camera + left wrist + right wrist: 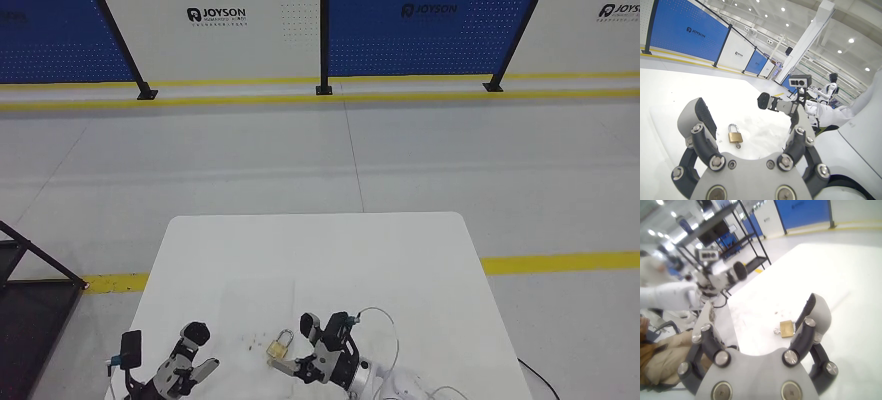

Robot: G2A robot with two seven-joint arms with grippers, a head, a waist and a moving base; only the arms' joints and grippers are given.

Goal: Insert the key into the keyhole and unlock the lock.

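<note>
Padlock (735, 136) lies between open left end effector (748, 111) and open right end effector (760, 300).

The key (737, 145) has its blade hidden inside the padlock (735, 136). From the right wrist, one of the jaws of the right gripper (760, 303) covers most of the shackle (794, 322). From above, the left arm (160, 378) and the right arm (350, 372) are cut off by the bottom edge.

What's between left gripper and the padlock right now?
Between left gripper and padlock: bare white table, faint specks, then the key in the padlock's base. Left wrist view shows it best.
</note>
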